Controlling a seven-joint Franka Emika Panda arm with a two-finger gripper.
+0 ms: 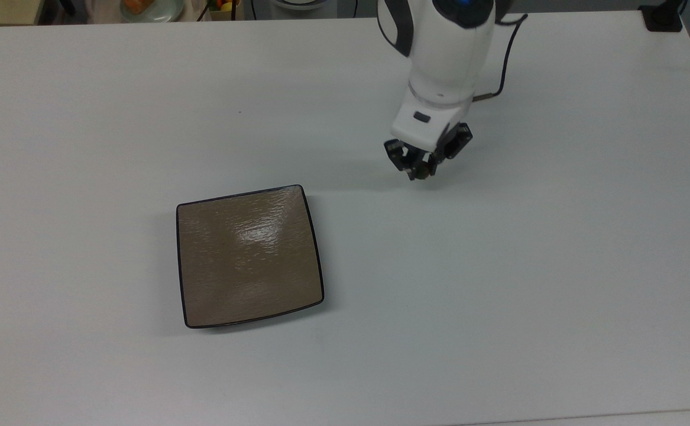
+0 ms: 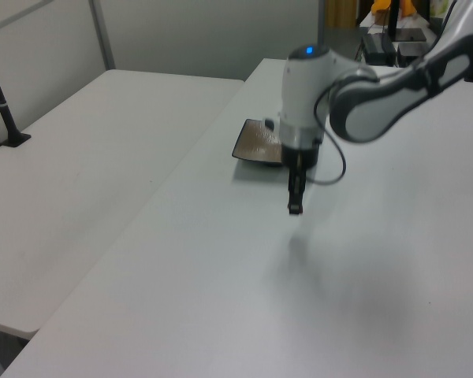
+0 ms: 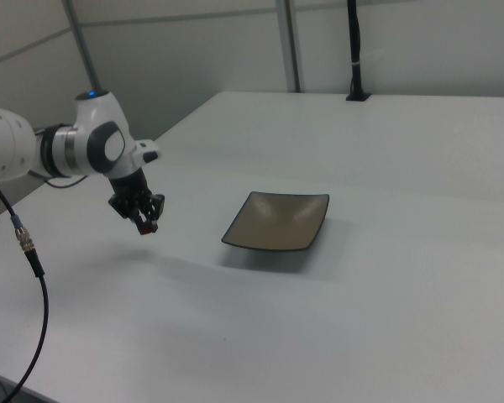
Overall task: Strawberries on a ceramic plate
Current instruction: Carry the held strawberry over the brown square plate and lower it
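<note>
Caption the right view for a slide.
Gripper holds a strawberry above the table, beside the empty ceramic plate.

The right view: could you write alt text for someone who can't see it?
A white robot arm's gripper holds a tiny red strawberry above a white table. To the right view's right, a square tan-brown plate sits empty on the table.

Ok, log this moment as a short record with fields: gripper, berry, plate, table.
gripper: shut on the strawberry, lifted above the table
strawberry: held between the fingers, off the table surface, red showing in the right view
plate: square, brown, black rim, nothing on it, flat on the table, to the top view's lower left of the gripper
table: white
task state: strawberry not yet on the plate
</note>
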